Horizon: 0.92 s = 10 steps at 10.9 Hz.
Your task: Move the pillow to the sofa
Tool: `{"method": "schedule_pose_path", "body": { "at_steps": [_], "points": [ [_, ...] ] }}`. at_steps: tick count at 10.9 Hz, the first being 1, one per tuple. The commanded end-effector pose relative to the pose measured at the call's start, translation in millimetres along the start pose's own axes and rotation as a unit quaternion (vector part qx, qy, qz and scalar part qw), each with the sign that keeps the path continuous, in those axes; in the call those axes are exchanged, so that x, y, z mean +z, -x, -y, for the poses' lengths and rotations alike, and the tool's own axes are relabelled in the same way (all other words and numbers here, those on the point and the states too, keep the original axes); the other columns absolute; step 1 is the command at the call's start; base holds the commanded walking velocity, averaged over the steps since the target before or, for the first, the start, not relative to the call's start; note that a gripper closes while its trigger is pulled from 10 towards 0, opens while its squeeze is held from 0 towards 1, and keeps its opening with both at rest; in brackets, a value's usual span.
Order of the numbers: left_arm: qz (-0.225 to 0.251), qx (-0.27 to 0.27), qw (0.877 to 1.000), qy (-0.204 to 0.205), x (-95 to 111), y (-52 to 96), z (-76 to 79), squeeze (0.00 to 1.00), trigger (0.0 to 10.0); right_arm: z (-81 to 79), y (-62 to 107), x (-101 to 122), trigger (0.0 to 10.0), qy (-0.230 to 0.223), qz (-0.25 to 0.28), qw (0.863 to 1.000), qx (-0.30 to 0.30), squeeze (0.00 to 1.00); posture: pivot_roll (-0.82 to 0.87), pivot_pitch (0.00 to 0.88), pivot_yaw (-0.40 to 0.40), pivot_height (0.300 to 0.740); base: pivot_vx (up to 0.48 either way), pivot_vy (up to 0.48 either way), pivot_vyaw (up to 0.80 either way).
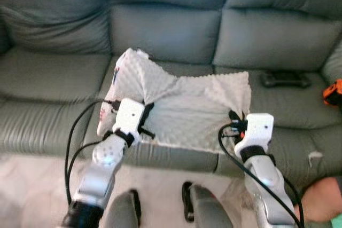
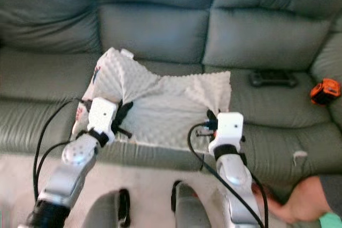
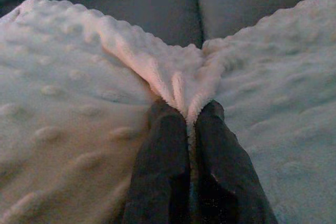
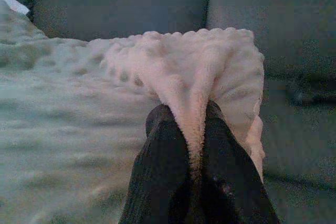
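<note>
— Nearest items?
— Left gripper (image 3: 188,121): fingers clamped on a fold of the white dotted pillow (image 1: 181,105). Right gripper (image 4: 193,124): fingers clenched on the pillow's right edge.
— Pillow location?
— Held up by both grippers, in front of and above the grey sofa's middle seat.
— Other items?
— Black controller (image 1: 285,79) and orange object (image 2: 325,91) on the right seat; a person's hand (image 2: 299,201) below the sofa's front edge.

You will find no legible text, label, brand, number or sign on anything in these views, including the coloured print along the pillow (image 1: 176,105) edge.
</note>
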<state>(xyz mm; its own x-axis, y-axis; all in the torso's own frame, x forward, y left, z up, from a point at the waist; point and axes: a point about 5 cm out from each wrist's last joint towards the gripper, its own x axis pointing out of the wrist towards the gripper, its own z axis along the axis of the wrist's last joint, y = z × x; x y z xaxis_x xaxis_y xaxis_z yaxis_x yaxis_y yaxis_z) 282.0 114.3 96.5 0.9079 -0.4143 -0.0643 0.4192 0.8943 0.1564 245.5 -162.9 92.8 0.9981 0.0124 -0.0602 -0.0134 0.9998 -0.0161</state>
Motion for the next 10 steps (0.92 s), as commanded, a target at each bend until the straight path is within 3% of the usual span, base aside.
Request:
{"method": "schedule_pose_path", "body": {
  "at_steps": [1,3,5,7,10],
  "points": [
    [-0.021,0.031,0.999,-0.021,-9,3.8,-18.6,0.0,10.0,21.0,1.5,-6,10.0,-0.011,-0.024,0.998,-0.058,0.0,-0.05,0.361,-0.012,0.74,0.0,0.0,0.0],
    [-0.036,0.032,0.998,-0.051,-13,-0.7,-30.1,0.0,10.0,21.8,-2.9,-12,10.0,-0.018,-0.05,0.997,-0.06,0.0,-0.04,0.435,0.003,0.74,0.0,0.0,0.0],
    [-0.039,0.049,0.997,-0.047,-16,-7.3,-39.5,0.0,10.0,28.3,-12.5,-10,10.0,-0.021,-0.056,0.996,-0.062,0.0,-0.05,0.483,0.01,0.74,0.0,0.0,0.0],
    [-0.026,0.053,0.998,-0.037,-10,-10.4,-40.3,0.0,10.0,30.8,-16.2,-6,10.0,-0.026,-0.055,0.996,-0.061,0.0,-0.05,0.502,0.006,0.74,0.0,0.0,0.0],
    [-0.023,0.055,0.998,-0.026,-15,-10.0,-36.4,0.0,10.0,18.5,-12.8,-2,10.0,-0.021,-0.04,0.998,-0.038,0.0,-0.07,0.509,-0.012,0.715,0.0,0.0,0.0]
  ]
}}
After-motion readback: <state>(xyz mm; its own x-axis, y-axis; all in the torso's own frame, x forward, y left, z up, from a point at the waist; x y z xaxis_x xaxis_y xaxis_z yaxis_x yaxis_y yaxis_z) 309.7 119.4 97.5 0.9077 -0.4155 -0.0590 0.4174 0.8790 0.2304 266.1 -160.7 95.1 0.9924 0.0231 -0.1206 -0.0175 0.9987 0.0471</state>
